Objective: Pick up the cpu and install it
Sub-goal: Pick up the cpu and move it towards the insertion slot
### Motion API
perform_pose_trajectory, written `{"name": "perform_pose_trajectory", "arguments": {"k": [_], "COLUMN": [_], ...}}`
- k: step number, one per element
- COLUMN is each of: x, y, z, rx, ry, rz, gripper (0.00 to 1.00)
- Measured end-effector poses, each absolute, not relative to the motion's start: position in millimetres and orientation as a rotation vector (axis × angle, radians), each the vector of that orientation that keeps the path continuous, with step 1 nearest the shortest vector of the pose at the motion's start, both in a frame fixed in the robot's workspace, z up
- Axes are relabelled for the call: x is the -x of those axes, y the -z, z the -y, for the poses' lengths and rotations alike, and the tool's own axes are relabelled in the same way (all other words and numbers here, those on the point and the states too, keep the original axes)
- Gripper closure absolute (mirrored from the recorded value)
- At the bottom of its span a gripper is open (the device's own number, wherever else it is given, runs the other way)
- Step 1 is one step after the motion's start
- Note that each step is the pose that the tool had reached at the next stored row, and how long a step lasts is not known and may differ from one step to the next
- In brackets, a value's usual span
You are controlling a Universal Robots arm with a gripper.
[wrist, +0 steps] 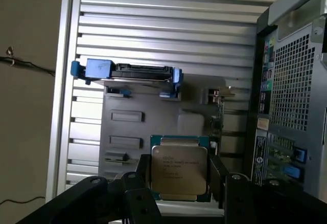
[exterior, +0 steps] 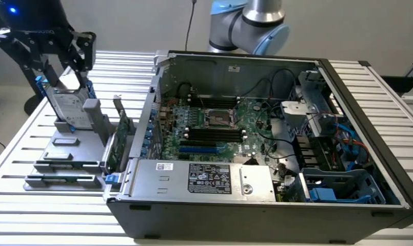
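Gripper (exterior: 68,74) is seen at the far end of the exterior view's left, above the grey parts holder (exterior: 62,154) on the slatted table (exterior: 28,205).

State of gripper: grasping the cpu (wrist: 179,172). In the wrist view the chip is clamped between the 2 black fingers (wrist: 218,178), 1 pressed on each of 2 opposite edges. The silver top with its printed text is turned toward the wrist camera, and a thin green rim is seen around it.

Position of cpu: held in the jaws above the holder, outside the computer case (exterior: 261,210). Behind the chip in the wrist view the holder's grey plate (wrist: 153,111) and its recessed slots are seen.

Hard drive (exterior: 73,107) with blue brackets is noted standing on edge, tilted, in the holder, just under the gripper. A green circuit card (exterior: 120,136) is set upright at the holder's side nearest the case.

The case is laid open at the middle of the table. Inside it the motherboard (exterior: 220,128) is exposed, with the socket (exterior: 216,119) near its middle, well apart from the gripper. The power supply (exterior: 202,177) is seated along the near wall.
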State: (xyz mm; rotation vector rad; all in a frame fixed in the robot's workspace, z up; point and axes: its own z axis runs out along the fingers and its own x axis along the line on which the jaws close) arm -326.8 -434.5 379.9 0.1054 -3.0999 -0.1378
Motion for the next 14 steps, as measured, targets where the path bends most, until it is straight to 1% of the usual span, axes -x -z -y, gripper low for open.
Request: {"name": "perform_pose_trajectory", "arguments": {"k": [14], "x": [263.1], "y": [-380.4], "z": [434.5], "rx": [-0.122], "ry": [0.189], "rz": [3.097], "gripper": [0.45]}}
